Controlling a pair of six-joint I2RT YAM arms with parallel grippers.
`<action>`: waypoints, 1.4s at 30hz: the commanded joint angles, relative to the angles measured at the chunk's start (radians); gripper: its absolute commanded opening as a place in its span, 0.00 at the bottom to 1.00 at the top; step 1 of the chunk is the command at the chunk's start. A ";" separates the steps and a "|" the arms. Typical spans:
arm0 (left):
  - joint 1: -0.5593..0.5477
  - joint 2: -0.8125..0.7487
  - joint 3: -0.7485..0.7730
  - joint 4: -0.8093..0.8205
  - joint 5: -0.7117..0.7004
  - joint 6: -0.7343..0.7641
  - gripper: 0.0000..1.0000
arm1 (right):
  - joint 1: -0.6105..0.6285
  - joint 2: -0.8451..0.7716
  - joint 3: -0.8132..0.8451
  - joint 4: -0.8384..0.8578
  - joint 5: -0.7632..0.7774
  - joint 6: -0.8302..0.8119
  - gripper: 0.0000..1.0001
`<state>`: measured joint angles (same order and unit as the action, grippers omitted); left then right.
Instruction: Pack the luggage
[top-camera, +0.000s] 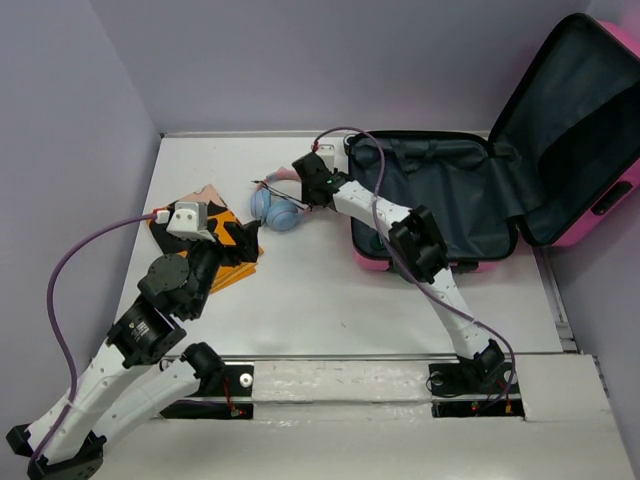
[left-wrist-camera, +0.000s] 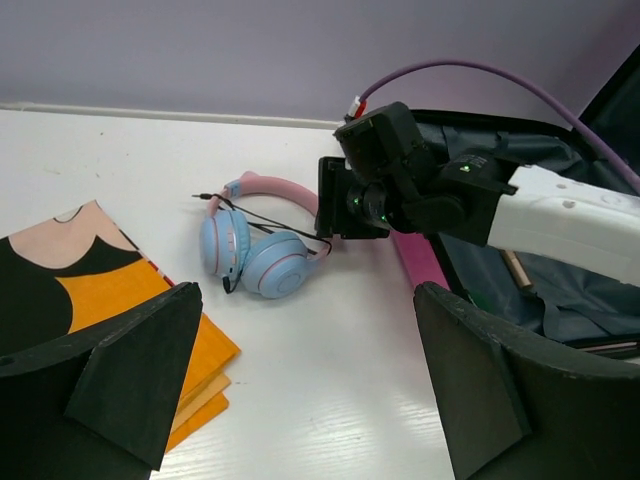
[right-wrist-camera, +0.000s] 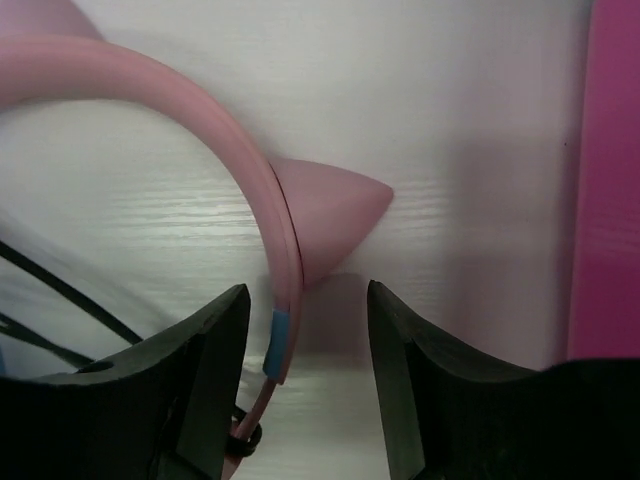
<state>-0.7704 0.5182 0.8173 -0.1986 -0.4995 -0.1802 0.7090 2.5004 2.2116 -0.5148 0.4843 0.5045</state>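
Note:
The hot-pink luggage (top-camera: 590, 215) lies open at the right, its dark lining (top-camera: 440, 190) showing and its lid up. Blue headphones (top-camera: 277, 209) with a pink band and cat ears lie on the table left of it. My right gripper (top-camera: 308, 190) is open, its jaws straddling the pink band (right-wrist-camera: 270, 215) with a gap on each side. The headphones (left-wrist-camera: 258, 255) and the right gripper (left-wrist-camera: 345, 200) also show in the left wrist view. My left gripper (top-camera: 240, 240) is open and empty above an orange and black folded cloth (top-camera: 235, 265).
The cloth (left-wrist-camera: 70, 290) lies at the left under my left fingers. A black audio cable (left-wrist-camera: 262, 218) trails across the headphones. The suitcase's pink rim (left-wrist-camera: 425, 265) stands just right of the headphones. Walls close the table at the back and left.

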 joint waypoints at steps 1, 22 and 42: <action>0.005 -0.018 -0.004 0.057 0.015 0.013 0.99 | 0.001 0.052 0.037 -0.016 0.004 0.049 0.53; 0.054 0.022 -0.014 0.044 -0.076 -0.011 0.99 | 0.023 -0.435 -0.056 0.275 0.019 -0.072 0.07; 0.137 0.117 -0.010 0.031 -0.082 -0.027 0.99 | -0.546 -0.937 -0.963 0.319 -0.085 -0.202 0.41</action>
<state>-0.6430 0.6235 0.8108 -0.1925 -0.5652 -0.1989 0.1741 1.6176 1.2110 -0.2756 0.4980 0.3008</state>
